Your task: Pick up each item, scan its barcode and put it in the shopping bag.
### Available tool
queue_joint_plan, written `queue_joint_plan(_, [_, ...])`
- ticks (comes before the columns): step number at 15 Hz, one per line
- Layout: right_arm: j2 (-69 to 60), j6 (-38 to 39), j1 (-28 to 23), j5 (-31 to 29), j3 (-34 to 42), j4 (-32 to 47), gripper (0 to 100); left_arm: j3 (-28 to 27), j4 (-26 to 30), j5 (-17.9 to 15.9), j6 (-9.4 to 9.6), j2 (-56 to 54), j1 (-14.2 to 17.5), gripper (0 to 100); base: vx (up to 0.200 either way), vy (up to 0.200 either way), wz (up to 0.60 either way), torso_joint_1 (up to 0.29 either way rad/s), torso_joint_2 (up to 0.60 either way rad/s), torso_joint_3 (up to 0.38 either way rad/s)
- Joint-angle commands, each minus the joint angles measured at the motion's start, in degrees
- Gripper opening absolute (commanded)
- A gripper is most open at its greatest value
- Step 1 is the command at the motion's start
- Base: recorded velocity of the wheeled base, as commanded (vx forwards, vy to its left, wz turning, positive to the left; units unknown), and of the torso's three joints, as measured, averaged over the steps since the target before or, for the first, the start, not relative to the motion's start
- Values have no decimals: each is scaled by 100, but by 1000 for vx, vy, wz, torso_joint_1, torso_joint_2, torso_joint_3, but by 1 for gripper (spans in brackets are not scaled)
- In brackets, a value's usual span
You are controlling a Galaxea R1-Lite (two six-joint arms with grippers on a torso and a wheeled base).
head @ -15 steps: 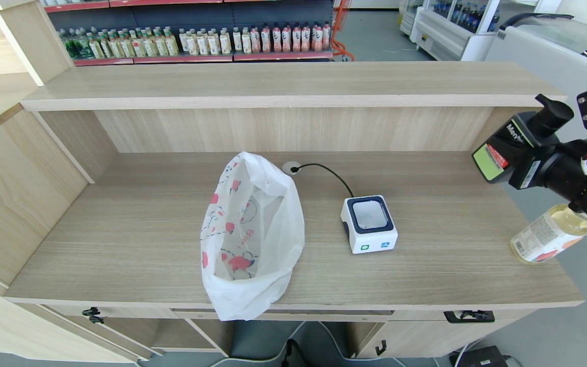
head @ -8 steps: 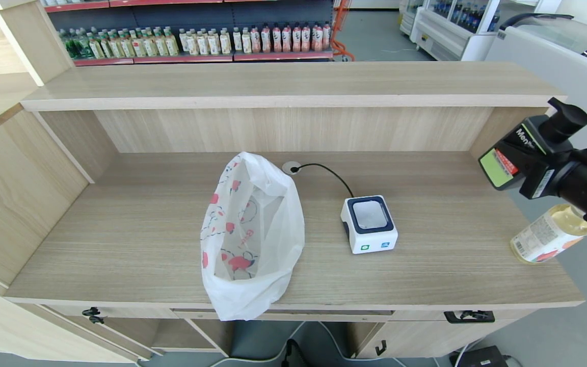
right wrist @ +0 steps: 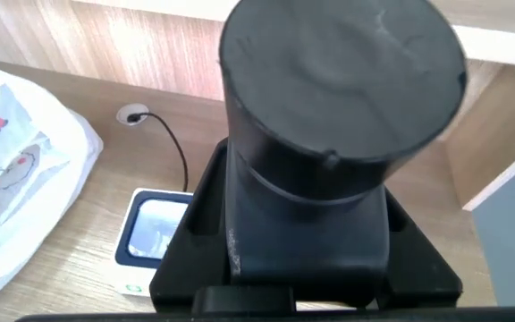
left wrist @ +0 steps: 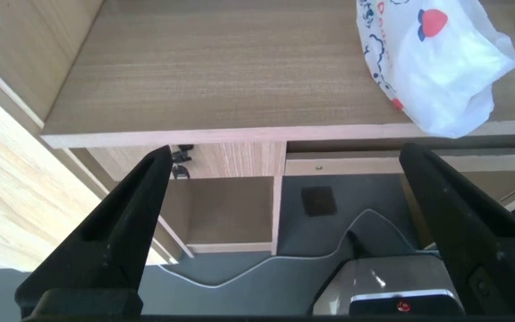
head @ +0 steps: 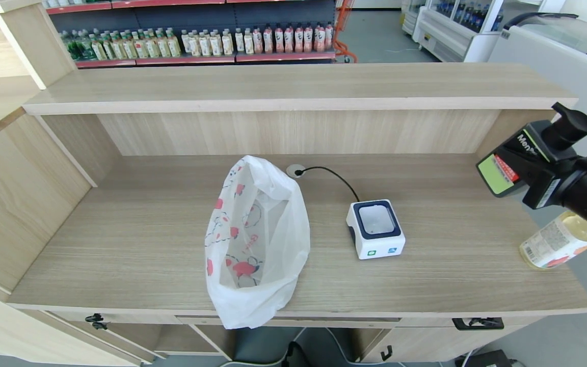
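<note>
A: Left side first?
B: Left pincer (left wrist: 286,156) hangs low in front of the surface (head: 135,239), by its front edge. Fingers spread wide, nothing between them.

A: Then the bag?
B: Shopping bag (head: 255,239) sits mid-surface, thin white plastic with red and dark prints. It stands slumped with its mouth open, and its bottom end hangs over the front edge. Can't tell if anything is inside.

A: Scanner?
B: Scanner (head: 375,228) is just beside the bag on its right, not touching. It's a white box with a dark-framed window facing up, and a black cable (head: 331,176) runs from it to a hole at the back of the surface.

A: And the item?
B: Black bottle (head: 520,160) is in the air over the right end of the surface, well apart from the scanner. It's tilted, with the black cap (head: 572,125) up and away and the green-and-red end facing the bag side. A white strip runs along the right pincer's side. Right pincer (head: 566,186) is clamped on the bottle's body.

A: Anything farther right?
B: Drink bottle (head: 556,244) with pale yellow liquid and a printed label is at the surface's right edge, partly behind the arm — can't tell if it rests there.
</note>
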Motion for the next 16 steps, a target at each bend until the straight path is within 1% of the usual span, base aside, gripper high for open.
queue_joint_plan(1, [-5,5,8,19,-3,-11,0,0,2,0,-3,-2,-9,100,0,200,0,22,12,-2])
queue_joint_plan(3, [-5,32,35,28,-3,-37,0,0,2,0,6,-2,0,100,0,200,0,10,0,7])
queue_joint_plan(6, [-23,58,35,353,6,-37,0,0,2,0,6,-2,-9,100,0,200,0,-2,1,2])
queue_joint_plan(10, [179,-127,61,353,-21,-37,0,0,2,0,6,-2,-9,100,0,200,0,-1,2,4])
queue_joint_plan(12, [241,-206,131,371,32,-37,0,0,2,0,6,-2,-9,100,0,0,0,0,0,0])
queue_joint_plan(14, [346,-127,360,494,216,-55,0,0,2,0,-12,-2,0,100,0,0,0,0,0,0])
queue_joint_plan(16, [619,-21,580,547,401,-362,0,0,2,0,-12,-2,-9,100,0,0,0,0,0,0])
